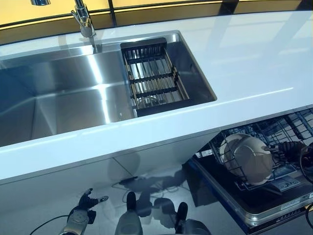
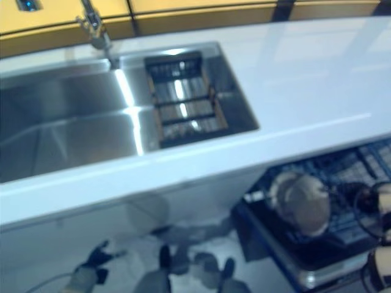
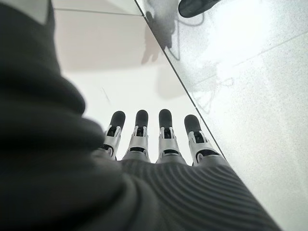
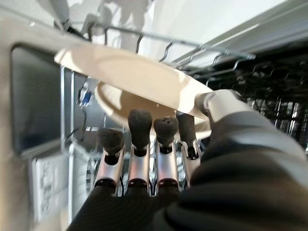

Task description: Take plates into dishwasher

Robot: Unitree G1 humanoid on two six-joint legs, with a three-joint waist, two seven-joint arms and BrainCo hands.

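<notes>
Two cream plates (image 1: 247, 159) stand on edge in the lower rack (image 1: 288, 125) of the open dishwasher at the lower right, under the counter. My right hand (image 1: 289, 148) is at the front plate's right rim. In the right wrist view the thumb (image 4: 211, 103) lies on the rim of the nearer plate (image 4: 134, 72) and the fingers (image 4: 139, 127) reach under it, pinching it; a second plate (image 4: 113, 103) sits just behind. My left hand (image 1: 84, 205) hangs low at the lower left, fingers (image 3: 139, 134) straight, holding nothing.
A white countertop (image 1: 254, 58) runs across the view with a steel sink (image 1: 58, 103), a faucet (image 1: 84, 19) and a black drainer basket (image 1: 154, 78) in the sink's right end. The dishwasher door (image 1: 264, 210) lies folded down in front of the rack.
</notes>
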